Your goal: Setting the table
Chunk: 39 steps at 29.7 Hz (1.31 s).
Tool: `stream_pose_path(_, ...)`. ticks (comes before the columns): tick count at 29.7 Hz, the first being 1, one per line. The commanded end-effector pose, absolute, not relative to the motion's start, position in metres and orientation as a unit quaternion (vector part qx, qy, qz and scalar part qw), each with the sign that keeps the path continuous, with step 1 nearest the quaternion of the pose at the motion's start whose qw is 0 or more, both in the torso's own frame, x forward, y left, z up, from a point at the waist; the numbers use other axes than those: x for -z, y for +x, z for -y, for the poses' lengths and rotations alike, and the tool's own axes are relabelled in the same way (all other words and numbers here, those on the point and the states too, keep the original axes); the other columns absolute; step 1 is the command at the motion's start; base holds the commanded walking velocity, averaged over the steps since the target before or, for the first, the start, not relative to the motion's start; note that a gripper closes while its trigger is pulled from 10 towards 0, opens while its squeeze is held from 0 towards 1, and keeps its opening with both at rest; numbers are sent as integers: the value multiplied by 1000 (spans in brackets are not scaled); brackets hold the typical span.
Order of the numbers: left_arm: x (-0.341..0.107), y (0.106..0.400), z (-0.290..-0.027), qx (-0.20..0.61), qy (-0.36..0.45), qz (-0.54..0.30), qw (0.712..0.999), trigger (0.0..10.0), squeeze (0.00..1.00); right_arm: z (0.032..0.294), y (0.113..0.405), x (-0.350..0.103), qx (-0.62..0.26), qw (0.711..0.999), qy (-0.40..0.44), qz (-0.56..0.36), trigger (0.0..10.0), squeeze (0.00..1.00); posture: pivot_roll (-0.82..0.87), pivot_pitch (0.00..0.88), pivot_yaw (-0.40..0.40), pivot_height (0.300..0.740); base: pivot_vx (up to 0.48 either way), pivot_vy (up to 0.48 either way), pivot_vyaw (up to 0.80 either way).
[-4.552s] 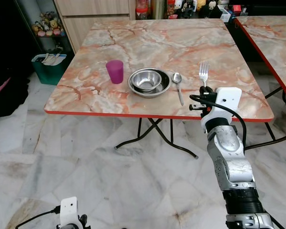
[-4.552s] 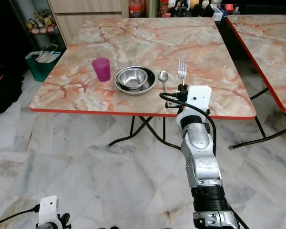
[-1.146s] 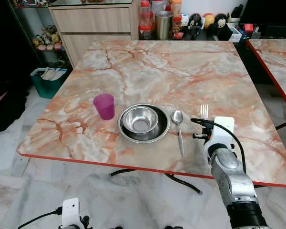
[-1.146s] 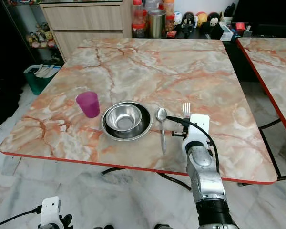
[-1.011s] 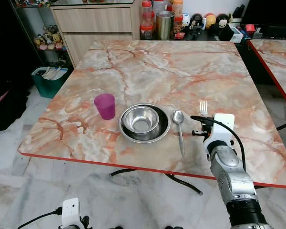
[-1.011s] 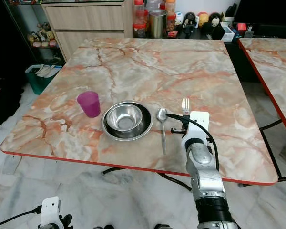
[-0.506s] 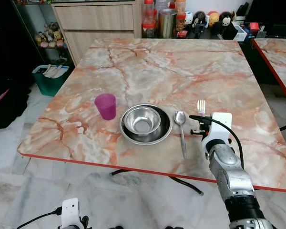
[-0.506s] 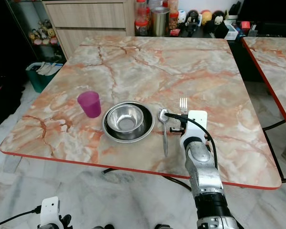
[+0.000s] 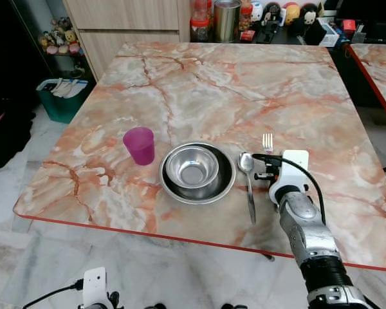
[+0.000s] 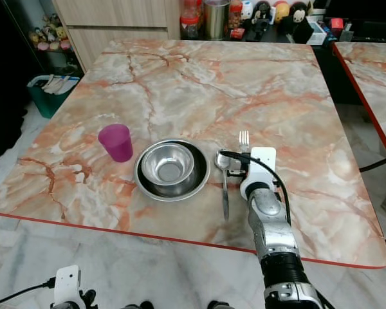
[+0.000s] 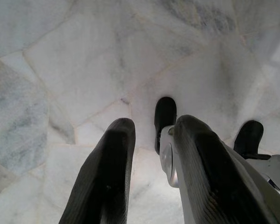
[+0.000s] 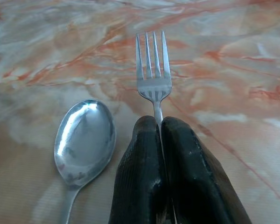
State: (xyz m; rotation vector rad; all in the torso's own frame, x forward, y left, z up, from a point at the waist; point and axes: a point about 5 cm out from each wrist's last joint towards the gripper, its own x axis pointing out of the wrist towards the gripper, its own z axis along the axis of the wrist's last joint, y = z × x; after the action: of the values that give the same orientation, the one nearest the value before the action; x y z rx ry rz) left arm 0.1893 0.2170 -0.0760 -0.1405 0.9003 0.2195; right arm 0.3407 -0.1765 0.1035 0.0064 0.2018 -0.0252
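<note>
One fork [image 12: 153,70], light, stiff and slick, is pinched at its neck by your right hand [image 12: 161,123]; the spoon [image 12: 85,139] lies at its nine o'clock on the counter [image 9: 199,84].

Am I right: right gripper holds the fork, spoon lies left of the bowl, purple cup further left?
Not quite. The spoon lies right of the bowl, between it and the fork clamped in the right gripper, as the left eye view shows. The purple cup is left of the bowl.

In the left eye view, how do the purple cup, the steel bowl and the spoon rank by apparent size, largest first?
1. Steel bowl, clearly the largest.
2. Spoon and purple cup: unsure. The spoon is longer but thin; the cup is shorter but bulkier.
</note>
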Motion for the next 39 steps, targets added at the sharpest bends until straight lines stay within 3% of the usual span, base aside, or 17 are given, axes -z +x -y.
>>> stream_pose_path(1,80,180,-222,-110,-59,-449,885,10000,0,173,341,-101,9,994,8,-107,10000,0,-19,138,39,740,0,0,0)
stream_pose_path(20,80,180,-218,-97,-74,-449,885,10000,0,178,326,-98,37,987,3,-155,10000,0,-26,141,38,740,0,0,0)
stream_pose_path(39,80,181,-218,-96,-78,-447,886,10000,0,166,317,-99,14,982,2,-189,10000,0,-23,143,34,740,0,0,0)
